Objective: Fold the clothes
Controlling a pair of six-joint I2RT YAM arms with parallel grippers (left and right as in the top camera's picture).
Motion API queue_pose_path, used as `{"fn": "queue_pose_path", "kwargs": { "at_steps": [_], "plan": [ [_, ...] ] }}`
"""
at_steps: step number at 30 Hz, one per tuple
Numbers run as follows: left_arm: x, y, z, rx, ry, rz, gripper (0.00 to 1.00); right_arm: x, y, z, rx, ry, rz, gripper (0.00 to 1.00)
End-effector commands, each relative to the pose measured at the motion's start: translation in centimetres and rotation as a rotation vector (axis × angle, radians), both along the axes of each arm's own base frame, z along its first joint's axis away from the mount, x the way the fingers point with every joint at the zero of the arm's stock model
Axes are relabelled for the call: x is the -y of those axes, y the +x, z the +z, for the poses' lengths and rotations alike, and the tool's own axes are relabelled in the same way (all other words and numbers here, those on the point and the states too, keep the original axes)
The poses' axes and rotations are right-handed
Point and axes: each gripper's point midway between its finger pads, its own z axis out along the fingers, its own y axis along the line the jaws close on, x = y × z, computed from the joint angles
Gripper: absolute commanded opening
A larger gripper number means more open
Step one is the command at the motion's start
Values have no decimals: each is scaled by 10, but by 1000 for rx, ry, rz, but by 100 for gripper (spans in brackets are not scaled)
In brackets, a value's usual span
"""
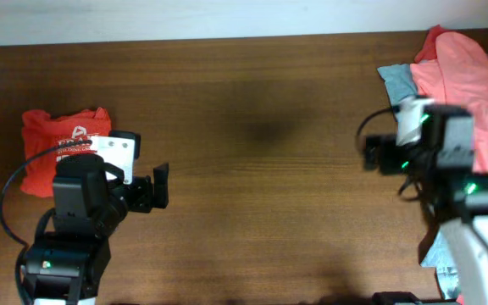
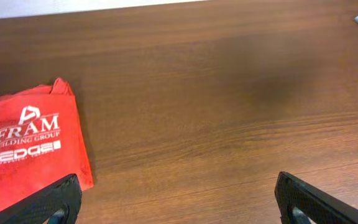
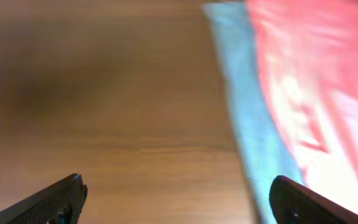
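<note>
At the right edge the salmon-pink shirt [image 1: 473, 76] heaps over the grey-blue shirt [image 1: 395, 80]; the red shirt [image 1: 53, 144], apparently folded, lies left. Left gripper [image 1: 153, 188] and right gripper [image 1: 373, 155] gape empty: pinch pink alone.

**Even Light, One Blurred View**

Soft, even light covers the dark brown wooden table [image 1: 227, 229]; a faint diffuse shadow smudges its middle. At the table's left end, white print on the red fabric T-shirt [image 2: 23, 149] reads crisp. At its right end the right wrist view is blurred, the salmon-pink soft T-shirt [image 3: 316, 81] washed pale by glare.
</note>
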Motion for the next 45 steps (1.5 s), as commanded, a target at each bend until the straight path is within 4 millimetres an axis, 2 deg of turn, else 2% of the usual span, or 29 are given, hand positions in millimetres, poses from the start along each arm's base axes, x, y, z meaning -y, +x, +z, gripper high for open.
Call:
{"fn": "queue_pose_path", "kwargs": {
  "at_steps": [1, 2, 5, 6, 8, 10, 15, 17, 21, 25, 29, 34, 39, 41, 42, 43, 44, 45],
  "plan": [
    [2, 0, 10, 21, -4, -18, 99, 89, -5, 8, 1, 4, -322, 99],
    [1, 0, 10, 22, -4, -17, 99, 122, -15, 6, -6, 10, -431, 99],
    [2, 1, 11, 24, -4, -18, 99, 184, -44, -3, -10, 44, -665, 99],
    [1, 1, 11, 27, -4, -18, 99, 208, -59, -10, -17, 70, -773, 99],
    [2, 2, 12, 31, -5, -18, 99, 236, -80, -22, -30, 116, -914, 99],
    [2, 2, 13, 34, -5, -18, 99, 272, -103, -45, -34, 201, -1058, 98],
    [2, 2, 13, 34, -4, -18, 99, 310, -112, -78, -13, 313, -1117, 99],
    [2, 3, 12, 30, -4, -18, 99, 326, -119, -97, -24, 340, -1168, 99],
    [2, 6, 7, 11, -2, -18, 99, 348, -125, -125, -35, 356, -1205, 95],
    [3, 12, -4, -26, 1, -18, 99, 365, -118, -142, -14, 344, -1206, 88],
    [4, 24, -7, -26, 1, -19, 99, 380, -111, -154, 15, 326, -1203, 86],
    [5, 34, -6, -7, -1, -20, 99, 386, -110, -166, 8, 323, -1208, 81],
    [5, 35, -8, -14, 0, -19, 99, 384, -111, -183, -28, 341, -1214, 73],
    [5, 35, -8, -14, 0, -19, 99, 383, -112, -186, -38, 346, -1215, 63],
    [5, 35, -8, -14, 0, -19, 99, 383, -112, -186, -37, 345, -1215, 52],
    [5, 35, -8, -14, 0, -19, 99, 383, -112, -186, -36, 346, -1215, 14],
    [5, 35, -8, -14, 0, -19, 99, 383, -112, -186, -37, 347, -1215, 4],
    [5, 35, -8, -13, -1, -19, 99, 382, -111, -186, -38, 352, -1213, 4]
  ]
}}
